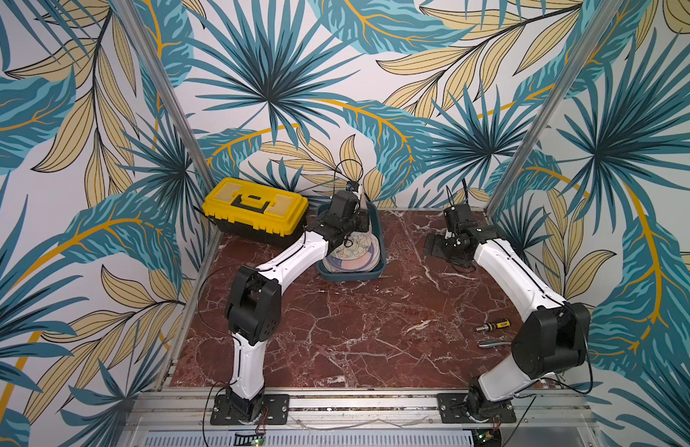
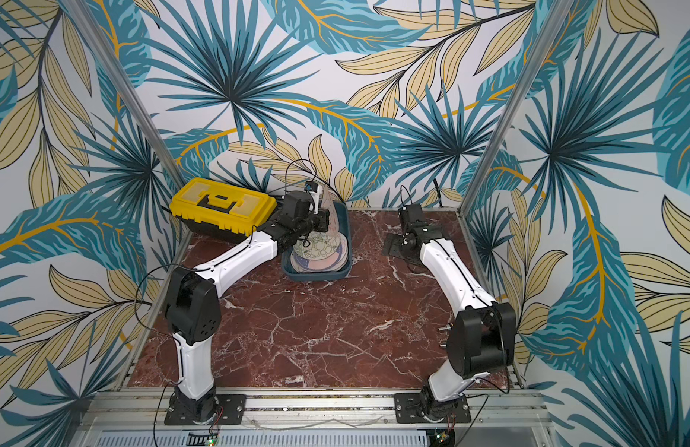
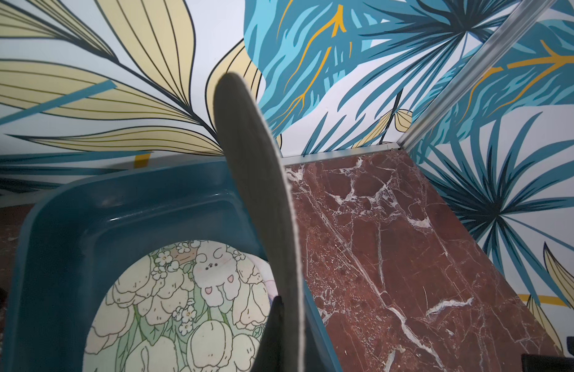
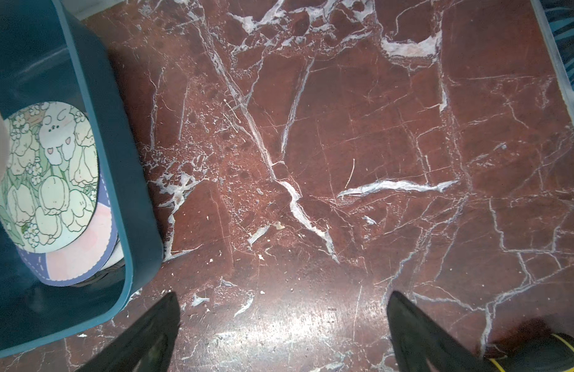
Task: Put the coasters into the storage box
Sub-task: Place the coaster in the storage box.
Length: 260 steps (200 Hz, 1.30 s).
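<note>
The left gripper has its jaws pressed together on the lower edge of a held coaster. One dark finger shows on the near face, and the other is hidden behind the disc. The held coaster stands on edge, nearly upright, with its plain grey back toward the left wrist camera. In both top views it rises above the far end of the storage box, close to the back wall. Whether its bottom edge touches the box cannot be told. Below and beside it, inside the storage box, the other coasters lie flat in a loose overlapping pile. A bunny-and-tulip coaster lies on top, and a pink coaster with a stitched blue-violet border shows partly from under it. The right gripper hangs with its jaws wide apart and nothing between them, over bare table just to the right of the box, whose rim fills one corner of the right wrist view. The box stands at the back middle of the red marble table, and a yellow toolbox sits just beside it on the left. A screwdriver with a yellow and black handle lies well apart, near the right arm's elbow.
</note>
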Motion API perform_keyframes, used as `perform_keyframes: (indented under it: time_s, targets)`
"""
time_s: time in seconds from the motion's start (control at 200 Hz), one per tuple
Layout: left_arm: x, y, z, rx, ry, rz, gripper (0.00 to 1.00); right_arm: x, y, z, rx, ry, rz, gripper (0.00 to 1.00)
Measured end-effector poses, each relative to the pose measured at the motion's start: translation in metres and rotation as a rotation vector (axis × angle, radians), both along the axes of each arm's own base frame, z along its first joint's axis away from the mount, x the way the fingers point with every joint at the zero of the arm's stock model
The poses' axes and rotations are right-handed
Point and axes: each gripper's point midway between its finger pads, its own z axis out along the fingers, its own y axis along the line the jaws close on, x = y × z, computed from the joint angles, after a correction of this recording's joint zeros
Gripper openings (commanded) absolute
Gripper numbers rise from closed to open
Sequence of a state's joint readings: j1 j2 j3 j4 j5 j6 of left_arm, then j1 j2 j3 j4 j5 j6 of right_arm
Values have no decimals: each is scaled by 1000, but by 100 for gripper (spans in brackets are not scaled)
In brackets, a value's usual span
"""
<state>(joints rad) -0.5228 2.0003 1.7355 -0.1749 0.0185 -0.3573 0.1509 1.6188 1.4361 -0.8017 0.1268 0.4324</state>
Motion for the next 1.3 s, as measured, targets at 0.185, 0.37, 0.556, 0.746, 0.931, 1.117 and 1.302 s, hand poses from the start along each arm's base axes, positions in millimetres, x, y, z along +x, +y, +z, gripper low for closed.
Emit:
perform_keyframes:
  time_s: [0.185,0.37,0.556,0.746,0.931,1.117,1.302]
  targets:
    - [14,8,-36,-46,95,24,0,1,1,-9,0,25,2,99]
    - [16,23,-69,-74,187,102,0,0,1,-11,-1,34,2,99]
    - [5,43,-107,-33,282,191,2,-1,1,-11,-1,38,2,100]
    - [-9,53,-129,28,365,214,67,-1,2,-11,5,39,5,99]
    - [-17,58,-138,75,398,206,100,-1,2,-11,4,38,5,100]
    - [-22,61,-137,116,403,189,100,-1,-1,-11,-13,37,4,100]
    - [-28,66,-111,129,371,175,99,-1,-6,-10,-50,35,11,99]
